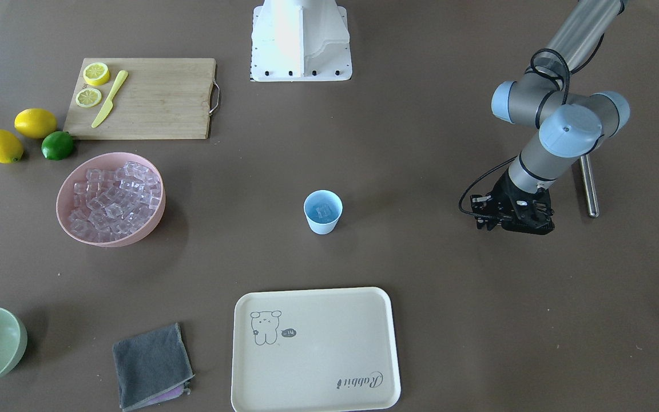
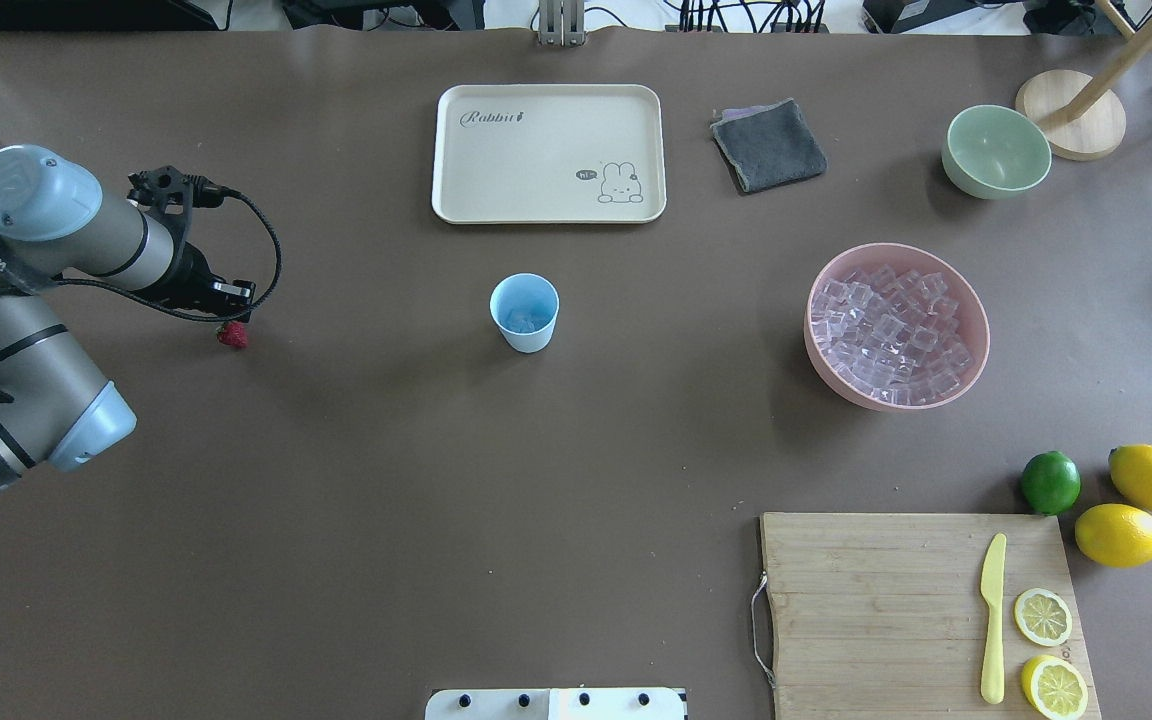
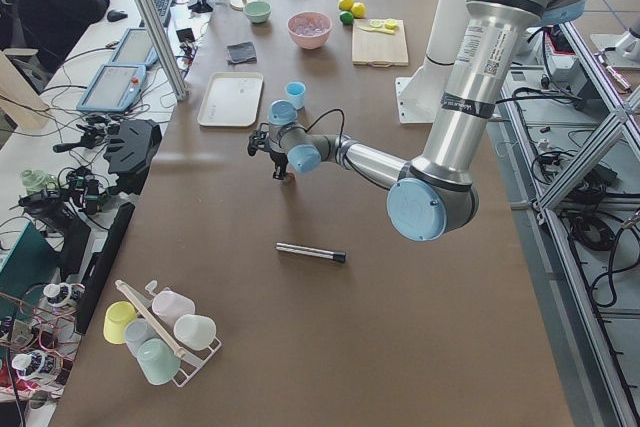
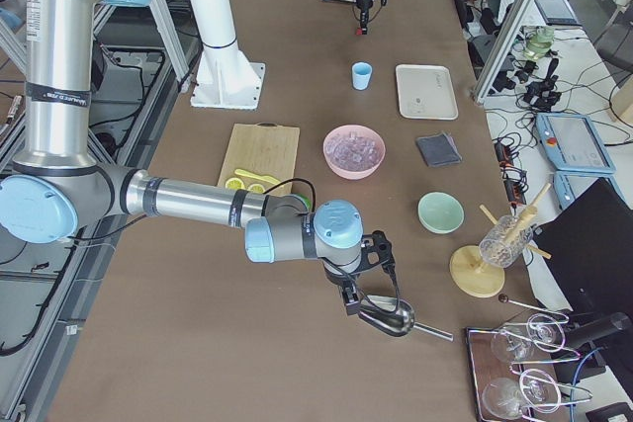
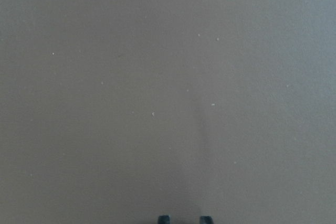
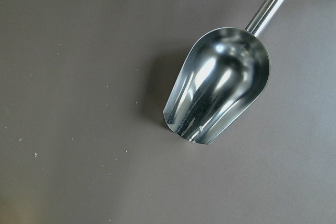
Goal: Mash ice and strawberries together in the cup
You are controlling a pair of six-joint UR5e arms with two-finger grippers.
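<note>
1 claw works here: the left gripper (image 2: 234,318), well left of the cup (image 2: 528,340), jaws nearly together, seemingly pinching the strawberry (image 2: 232,335). Best carry it level until centred above the rim, then release low so it lands on the ice (image 1: 322,210) inside.

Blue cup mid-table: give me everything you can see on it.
The cup is a small light-blue tumbler, plastic by its look, tapered toward the base, with no handle, paler outside and bluer inside. It stands upright on the brown table, apart from the cream tray and the pink bowl. A little clear ice lies in its bottom; I cannot tell how many cubes. Nothing else touches it.
</note>
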